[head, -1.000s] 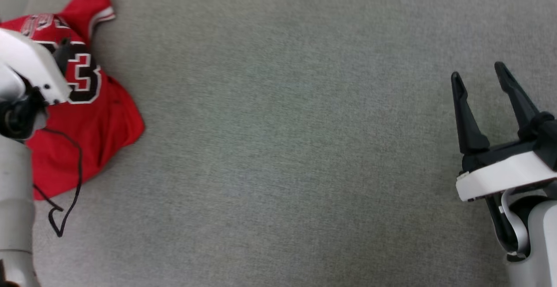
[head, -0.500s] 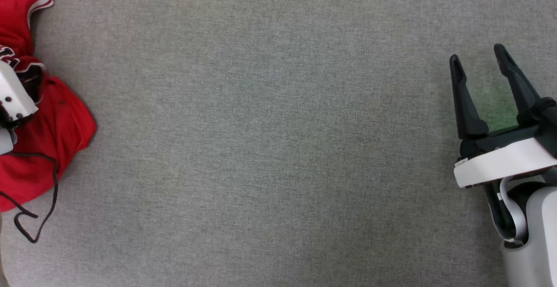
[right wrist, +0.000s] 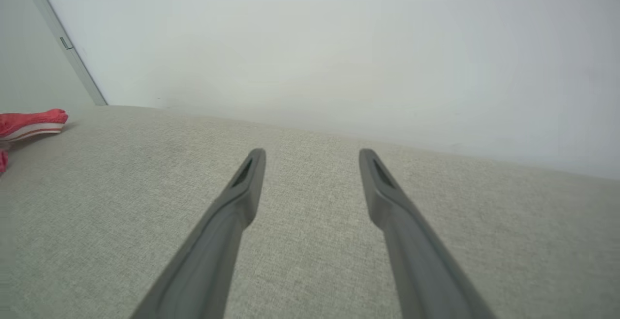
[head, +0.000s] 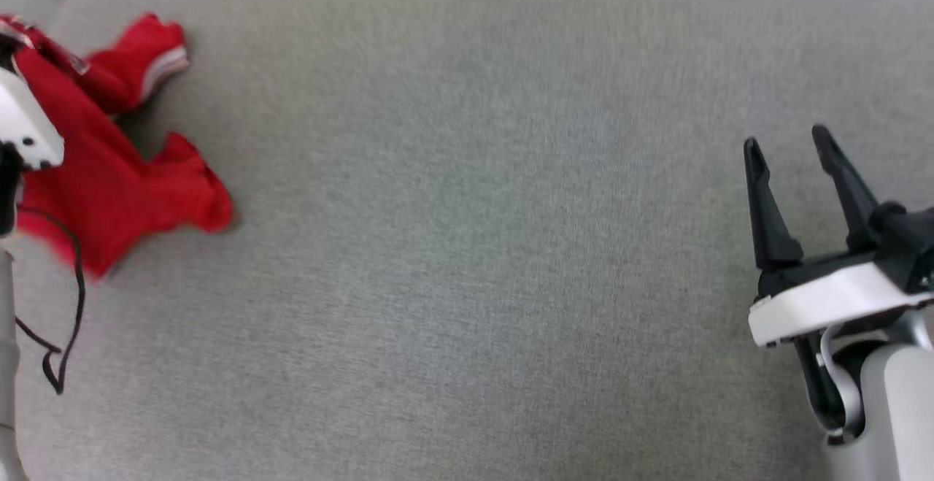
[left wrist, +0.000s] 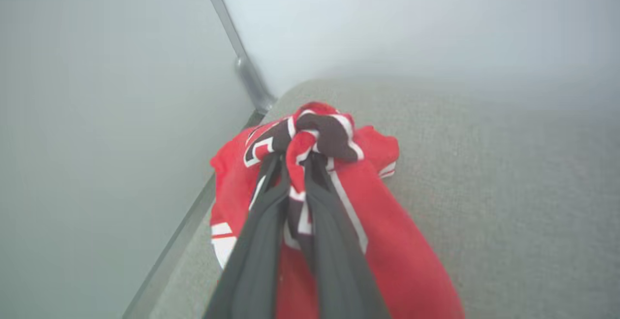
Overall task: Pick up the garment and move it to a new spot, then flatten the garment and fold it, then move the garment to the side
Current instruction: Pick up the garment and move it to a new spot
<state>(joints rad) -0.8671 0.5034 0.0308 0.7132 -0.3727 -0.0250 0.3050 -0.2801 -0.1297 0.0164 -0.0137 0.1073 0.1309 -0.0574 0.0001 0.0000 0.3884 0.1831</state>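
Observation:
The red garment (head: pixel 109 174) hangs bunched at the far left of the head view, its lower part trailing on the grey surface. A striped sleeve end (head: pixel 164 65) lies behind it. In the left wrist view my left gripper (left wrist: pixel 295 159) is shut on a wad of the garment (left wrist: pixel 319 132) showing black and white lettering, with red cloth draping below. In the head view the left arm's white wrist (head: pixel 22 123) is seen at the edge, its fingers hidden. My right gripper (head: pixel 786 147) stands open at the right, far from the cloth, with nothing between its fingers (right wrist: pixel 242 188).
A grey fabric surface (head: pixel 467 247) spreads across the whole work area. A pale wall (right wrist: pixel 339 43) rises behind it, with a metal strip (left wrist: pixel 242 62) in the corner at the left. A black cable (head: pixel 69 306) dangles from the left arm.
The garment has been gathered and lifted off the surface by my left gripper, its printed front now bunched up. The head camera has shifted between frames. The right gripper stays open.

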